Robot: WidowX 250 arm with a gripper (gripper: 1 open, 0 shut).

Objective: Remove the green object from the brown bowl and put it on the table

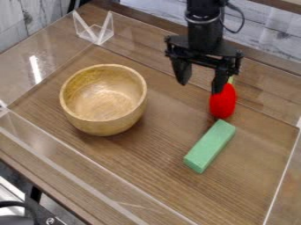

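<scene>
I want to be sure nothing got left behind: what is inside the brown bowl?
Nothing shows inside the brown bowl; bare wood is visible across its floor. The inner face of the near wall is partly hidden by the rim.

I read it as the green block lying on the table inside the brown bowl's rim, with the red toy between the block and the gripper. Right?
No: the green block lies on the table, outside the brown bowl, as the camera view shows.
</scene>
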